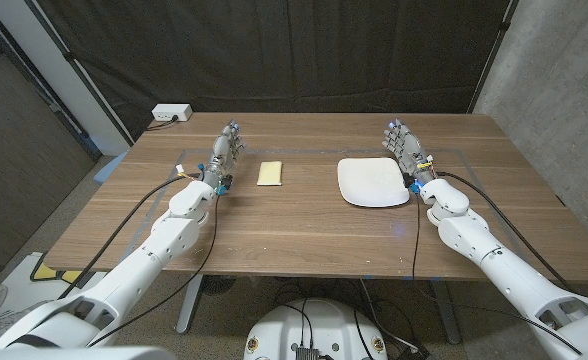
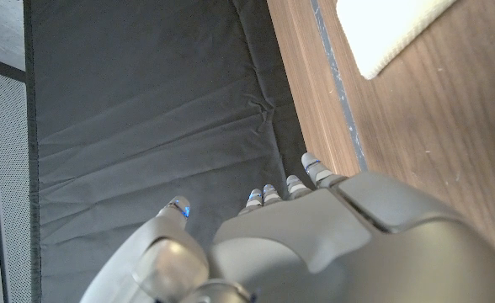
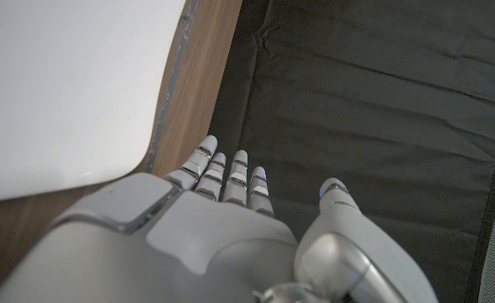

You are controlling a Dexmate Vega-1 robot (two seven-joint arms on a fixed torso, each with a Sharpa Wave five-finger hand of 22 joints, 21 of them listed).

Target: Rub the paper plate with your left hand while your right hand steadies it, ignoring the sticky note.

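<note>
- In the right wrist view the paper plate runs off the picture's edge, so its full outline is cut.
- In the left wrist view the sticky note is clipped to one corner.
- The left hand hides the bench beneath it.

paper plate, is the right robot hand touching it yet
No. In the head view the right robot hand stands at the right edge of the paper plate, raised well above the table. The right wrist view shows bare wood between fingers and plate, not the palm side.
</note>
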